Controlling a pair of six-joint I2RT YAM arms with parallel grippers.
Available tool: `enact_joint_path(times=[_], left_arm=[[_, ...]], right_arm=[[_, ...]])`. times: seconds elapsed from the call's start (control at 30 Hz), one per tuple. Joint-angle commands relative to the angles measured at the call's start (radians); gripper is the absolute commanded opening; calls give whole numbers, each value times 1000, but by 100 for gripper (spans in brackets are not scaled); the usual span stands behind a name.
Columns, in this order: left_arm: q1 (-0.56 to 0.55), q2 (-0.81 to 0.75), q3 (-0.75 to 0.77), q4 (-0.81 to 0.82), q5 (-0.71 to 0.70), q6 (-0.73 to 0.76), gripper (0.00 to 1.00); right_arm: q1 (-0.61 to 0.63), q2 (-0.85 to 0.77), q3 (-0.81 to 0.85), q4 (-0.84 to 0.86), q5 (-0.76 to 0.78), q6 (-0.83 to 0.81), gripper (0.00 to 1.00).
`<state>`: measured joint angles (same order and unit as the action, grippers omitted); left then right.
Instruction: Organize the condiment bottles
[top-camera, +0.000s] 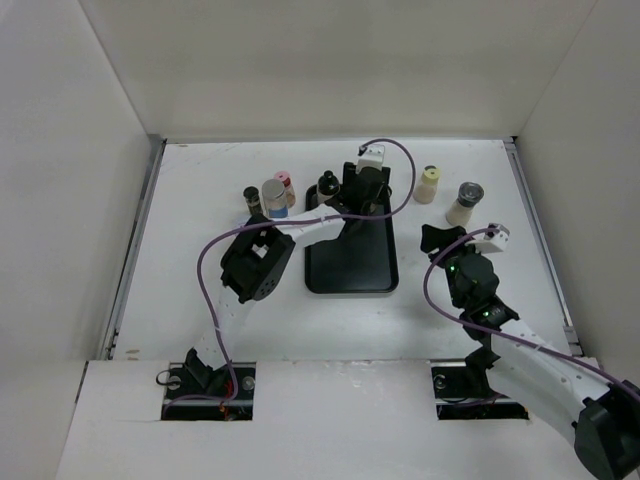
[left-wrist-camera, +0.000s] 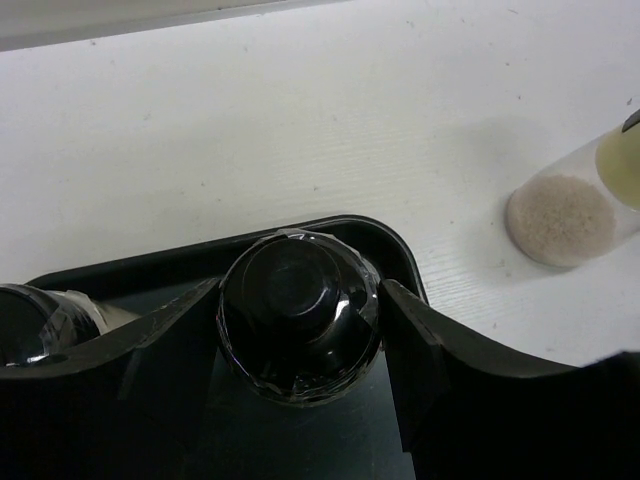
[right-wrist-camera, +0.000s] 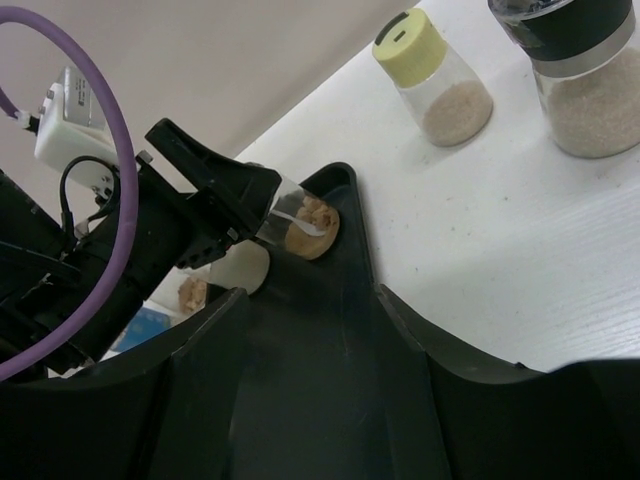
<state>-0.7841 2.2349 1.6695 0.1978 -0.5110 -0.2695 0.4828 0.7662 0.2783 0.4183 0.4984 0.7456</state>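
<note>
In the left wrist view my left gripper (left-wrist-camera: 300, 335) has a finger on each side of a black-capped bottle (left-wrist-camera: 298, 305), which stands in the far right corner of the black tray (left-wrist-camera: 395, 245). In the top view that gripper (top-camera: 368, 190) hides the bottle. A second black-capped bottle (top-camera: 327, 186) stands in the tray's far left corner. My right gripper (top-camera: 432, 240) is open and empty over the table, right of the tray. A yellow-capped jar (top-camera: 429, 184) and a grey-capped jar (top-camera: 465, 203) stand on the table right of the tray.
Left of the tray stand a black-capped jar (top-camera: 252, 197), a silver-capped blue-labelled bottle (top-camera: 274, 195) and a pink-capped bottle (top-camera: 284, 180). The left arm's purple cable (top-camera: 400, 190) loops over the tray's far end. White walls enclose the table.
</note>
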Motion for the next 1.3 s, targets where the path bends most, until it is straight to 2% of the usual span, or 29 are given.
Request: enact_joint_path(times=[0.0,0.2,0.47,0.53,0.67,0.73,0.8,0.87,1.03,1.13,1.27], left_arm=[[-4,-34,47,57,6,4,65],[-19,-142,18,68,22,6,81],[-1,-381,-120,94,29,-4,83],[13,-449,-178,89,25,-8,82],[70,-625,-365,69,-44,-28,82],[110,-708,-456,31,-73,-52,83],[144,-777,-536,-4,-86,-68,83],[179,-817,-602,-27,-93,-74,83],[239,-811,-631,-106,-77,-80,85],[251,-779,-625,-109,-64,-80,85],[272,-738,-631,-91,-73,-76,85]], right_arm=[[-5,-5,-1,39,12,6,60],[-5,-11,-2,39,12,6,62],[-5,-24,-5,39,20,5,61],[-5,-19,-5,39,8,8,57],[0,-4,5,39,6,-3,33],[4,16,15,39,-1,-3,32],[12,39,28,39,-27,-8,36],[17,71,39,48,-41,-15,44],[41,134,58,80,-75,-37,65],[50,151,59,91,-67,-49,69],[50,163,70,92,-87,-55,71]])
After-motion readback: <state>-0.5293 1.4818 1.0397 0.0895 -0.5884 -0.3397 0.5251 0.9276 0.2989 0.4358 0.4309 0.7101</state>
